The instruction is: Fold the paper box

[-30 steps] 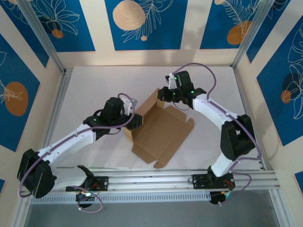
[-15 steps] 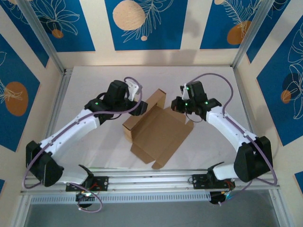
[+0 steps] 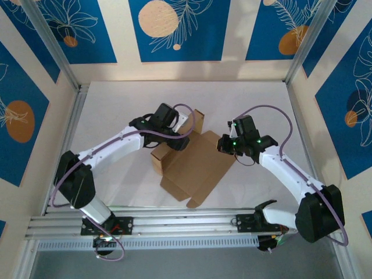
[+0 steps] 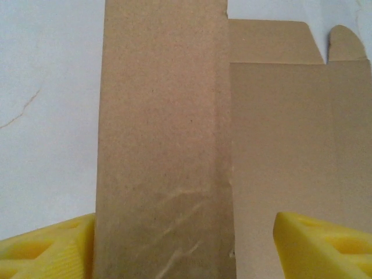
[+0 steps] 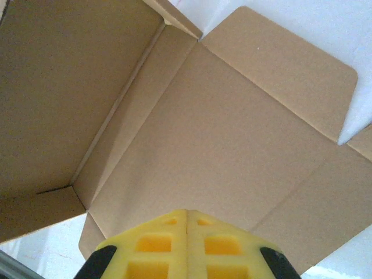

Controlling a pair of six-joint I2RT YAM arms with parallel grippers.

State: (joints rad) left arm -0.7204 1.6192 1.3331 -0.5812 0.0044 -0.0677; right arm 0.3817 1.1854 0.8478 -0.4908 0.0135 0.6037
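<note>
Paper box [image 3: 197,165]: light, bendable card beneath both tools | left tool [image 4: 185,235]: spread astride raised wall [image 4: 163,145] | right tool [image 5: 186,216]: pressed together, empty, above floor panel [image 5: 221,133] | grip: flap edges, likely.

Lab enclosure: aluminium rails [image 3: 186,220], patterned wall panels [image 3: 174,29]

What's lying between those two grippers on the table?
The paper box: in the top view its brown cardboard sheet, partly folded up, lies between the left gripper and the right gripper.
</note>
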